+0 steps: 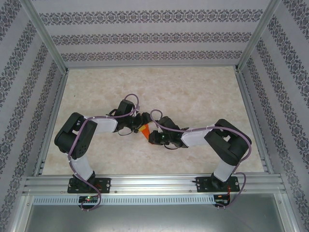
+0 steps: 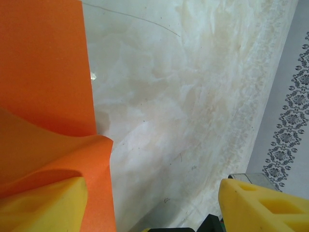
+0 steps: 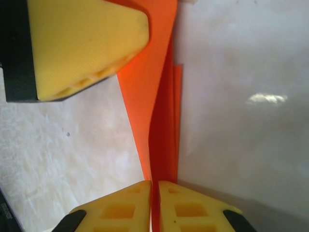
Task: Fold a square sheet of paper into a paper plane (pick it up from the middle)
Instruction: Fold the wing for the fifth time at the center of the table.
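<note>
Top: high behind, looking down on the whole table (image 1: 193, 92).
Wrists: close, slanting down at the table (both share the orange paper (image 3: 161, 121)).

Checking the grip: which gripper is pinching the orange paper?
The right gripper: its jaws are closed on the orange paper. The left gripper stands wide open.
</note>
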